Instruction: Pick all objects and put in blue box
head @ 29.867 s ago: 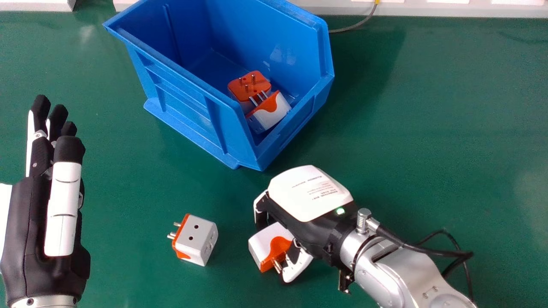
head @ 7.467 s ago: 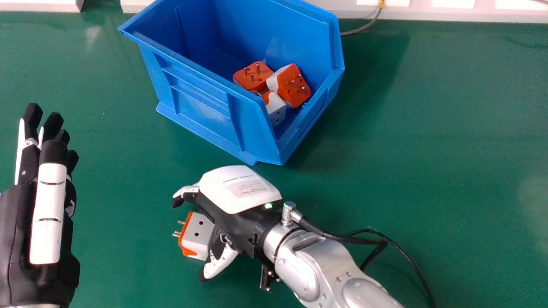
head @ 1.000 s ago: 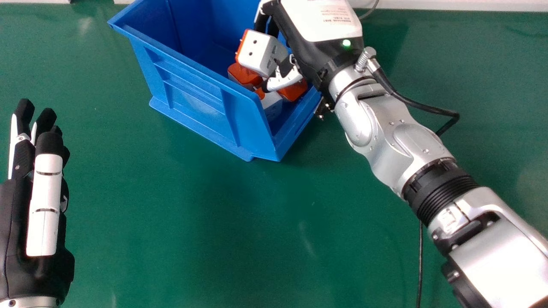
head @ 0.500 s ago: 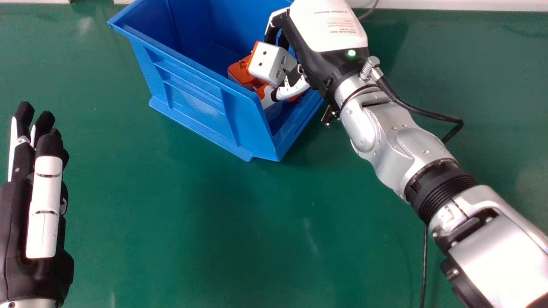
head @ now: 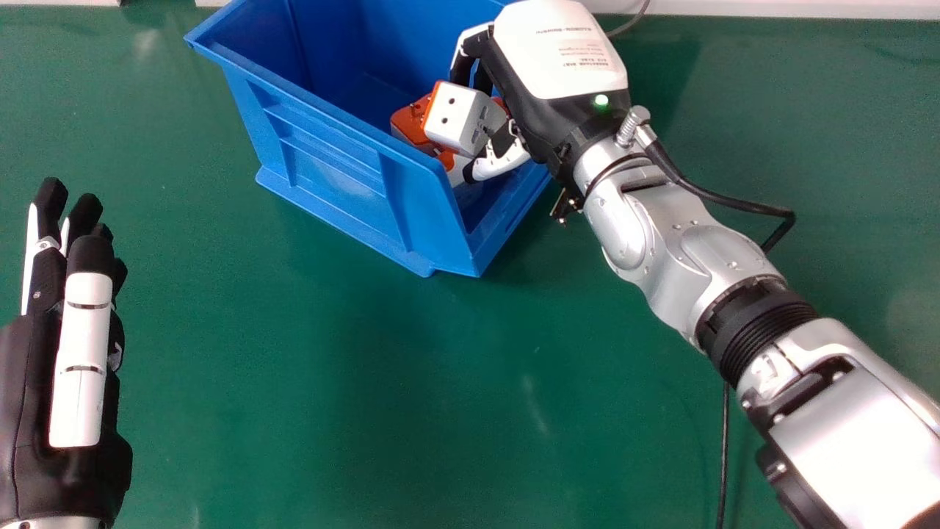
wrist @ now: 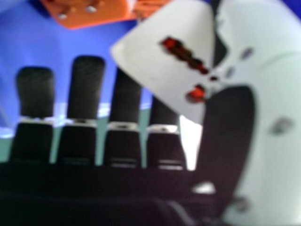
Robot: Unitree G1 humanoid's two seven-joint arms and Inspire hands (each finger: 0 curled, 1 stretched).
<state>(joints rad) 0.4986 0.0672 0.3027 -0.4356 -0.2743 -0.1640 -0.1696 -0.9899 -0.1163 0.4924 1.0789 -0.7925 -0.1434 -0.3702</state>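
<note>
"Where are you working?"

"Over the green worktop [head: 352, 382], with the blue box [head: 338, 169] standing towards its far edge."

"And your hands?"

"My right hand [head: 558, 59] is over the box's near right corner, thumb and fingers closed on one adapter. My left hand [head: 81, 353] waits nearer me, over the worktop's left side, its fingers straight."

"Where's the adapter?"

"The white adapter [head: 461, 119] with the orange rim is inside the box's walls, tilted, just above or against the others; I can't tell which. I'd guess it's light, stiff and fairly tough, but smooth enough to twist on a corner."

"So where should you hold it?"

"By two opposite flat sides, thumb against fingers, clear of the prongs. A modest squeeze should do, and a low release, so it doesn't bounce off the orange adapter [head: 409, 121] or the white-and-orange one [head: 454, 165] below."

"Anything smaller to mind?"

"The metal pins [wrist: 91, 8] on an adapter lying in the box. They're hard, and my thumb could catch on some."
</note>
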